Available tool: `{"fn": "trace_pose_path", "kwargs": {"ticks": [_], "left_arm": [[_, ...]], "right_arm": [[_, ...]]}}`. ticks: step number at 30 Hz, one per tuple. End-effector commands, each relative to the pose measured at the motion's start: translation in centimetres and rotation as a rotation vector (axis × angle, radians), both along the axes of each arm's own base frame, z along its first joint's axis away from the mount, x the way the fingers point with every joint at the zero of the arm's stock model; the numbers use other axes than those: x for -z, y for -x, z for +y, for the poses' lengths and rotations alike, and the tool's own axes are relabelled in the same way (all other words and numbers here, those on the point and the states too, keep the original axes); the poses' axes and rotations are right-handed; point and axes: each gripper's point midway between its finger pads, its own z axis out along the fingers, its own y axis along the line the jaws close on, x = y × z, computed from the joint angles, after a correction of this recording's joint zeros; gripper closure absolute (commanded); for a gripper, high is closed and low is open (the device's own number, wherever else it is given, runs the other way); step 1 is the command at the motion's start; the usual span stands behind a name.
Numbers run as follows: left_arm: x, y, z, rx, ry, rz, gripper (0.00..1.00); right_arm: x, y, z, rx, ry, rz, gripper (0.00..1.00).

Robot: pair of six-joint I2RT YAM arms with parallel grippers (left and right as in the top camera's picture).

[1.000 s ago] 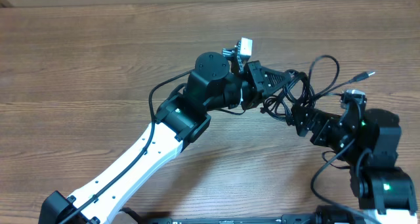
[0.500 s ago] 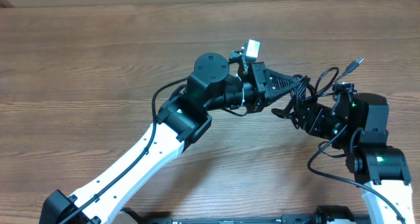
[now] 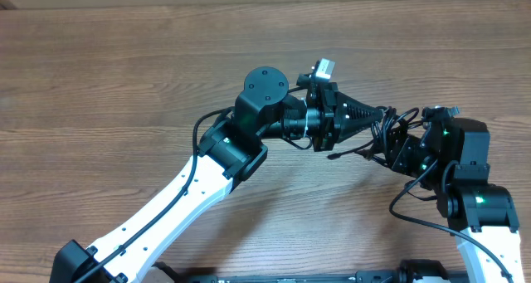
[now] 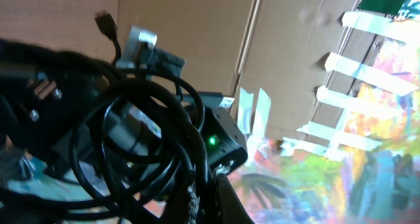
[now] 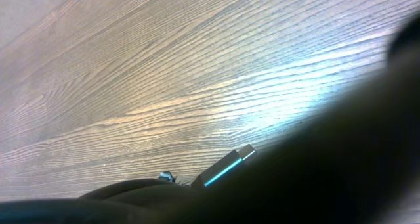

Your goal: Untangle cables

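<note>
The cables (image 3: 365, 148) are a tangle of thin black cords hanging between my two grippers, above the wooden table. My left gripper (image 3: 383, 114) points right and is shut on a strand of the bundle. In the left wrist view the loops (image 4: 186, 145) fill the left half, pinched at my left gripper (image 4: 205, 199). One plug end (image 3: 333, 157) dangles below-left of the tangle. My right gripper (image 3: 390, 139) reaches into the tangle from the right; its jaws are hidden among the cords. A dark shape blocks the lower right of the right wrist view, with a plug (image 5: 230, 163) showing.
The wooden table (image 3: 124, 84) stretches around both arms. The left arm's white link (image 3: 166, 208) crosses the lower left. The right arm's base (image 3: 481, 208) stands at the lower right. Cardboard and taped sheets (image 4: 367, 79) fill the background of the left wrist view.
My right gripper has moved down. The loop and plug that stuck out at the upper right have drawn in. My left gripper has turned and shifted slightly right.
</note>
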Motion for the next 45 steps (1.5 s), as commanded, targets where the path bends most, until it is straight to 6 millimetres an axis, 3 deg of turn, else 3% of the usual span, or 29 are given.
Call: {"fn": "trace_pose_path", "kwargs": {"ticks": [1,6,10,16,17,21,23,27,37,40,45], "left_arm": [[-3.5,2.5,0.3,0.111,0.081,-0.002,0.96],[-4.1,2.2,0.6,0.104,0.101,-0.031,0.96],[-3.8,0.6,1.6,0.059,0.087,-0.106,0.96],[-1.6,-2.8,3.7,-0.041,0.001,-0.208,0.96],[-1.1,-3.4,4.1,-0.064,-0.023,-0.235,0.92],[0.7,-5.3,5.1,-0.137,-0.11,-0.331,0.51],[1.8,-6.0,5.4,-0.165,-0.177,-0.433,0.0],[3.5,-5.7,5.7,-0.125,-0.257,-0.554,0.0],[6.4,-0.7,3.6,0.155,-0.31,-0.969,0.0],[7.9,-0.1,2.8,0.184,-0.397,-1.073,0.0],[8.3,0.3,2.2,0.2,-0.432,-1.16,0.0]], "right_arm": [[0.4,-0.2,-1.3,0.05,0.056,0.014,0.77],[0.7,0.1,-1.7,0.065,0.072,0.031,0.83],[0.6,0.1,-1.7,0.072,0.066,0.031,0.96],[0.6,0.0,-1.6,0.069,0.062,0.03,0.96],[0.6,0.0,-1.6,0.069,0.062,0.029,0.96],[0.4,0.0,-1.2,0.053,0.043,0.022,0.96],[0.3,-0.1,-1.0,0.045,0.035,0.016,0.96],[0.3,-0.1,-1.0,0.045,0.034,0.018,0.96],[0.3,-0.1,-1.0,0.185,-0.088,0.061,0.96],[0.2,-0.1,-0.8,0.264,-0.178,0.092,0.96],[-0.5,-0.3,0.6,0.238,-0.273,0.094,0.96]]}}
